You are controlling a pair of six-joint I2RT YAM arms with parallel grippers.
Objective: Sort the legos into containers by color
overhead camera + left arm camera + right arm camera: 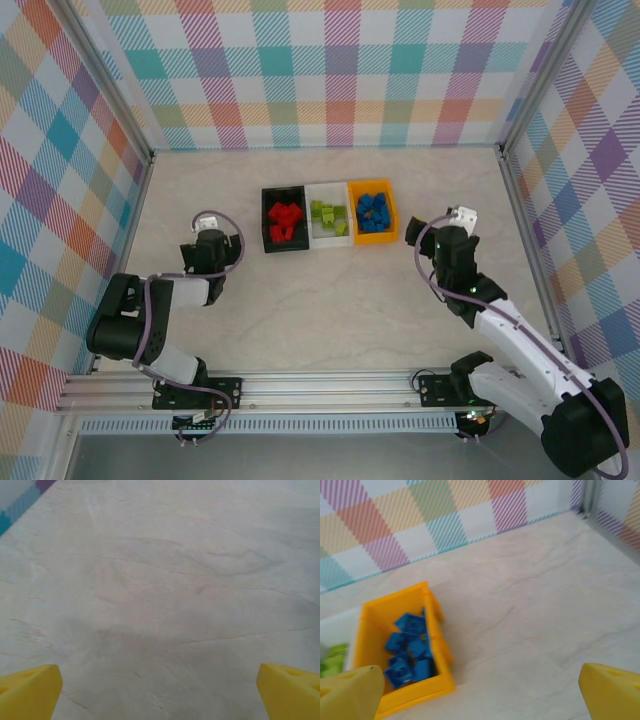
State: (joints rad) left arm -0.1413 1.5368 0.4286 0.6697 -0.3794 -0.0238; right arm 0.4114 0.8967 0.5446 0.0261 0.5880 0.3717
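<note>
Top external view, L to R: left claw (212, 232) sits at 9 o'clock of the bins, well apart from them, over bare counter (320, 310). Left wrist cam has its yellow tips (30, 690) spread wide w/ nothing between, so it's released.

Three bins stand in a row, walls touching, toward 12 o'clock of counter centre:
- black bin (265, 222): red bricks (285, 222) only
- white bin (328, 243): green bricks (330, 217) only
- orange bin (393, 215): blue bricks (373, 212) only

Right claw (462, 216) hangs at 3 o'clock of orange bin, near but not touching. Right wrist cam shows it released too, tips wide, bin at 8 o'clock.

Prob. why: one colour per bin, no stray brick seen on counter, so sort looks done. Both claws empty and off to the sides, i.e. clear of the bins.
</note>
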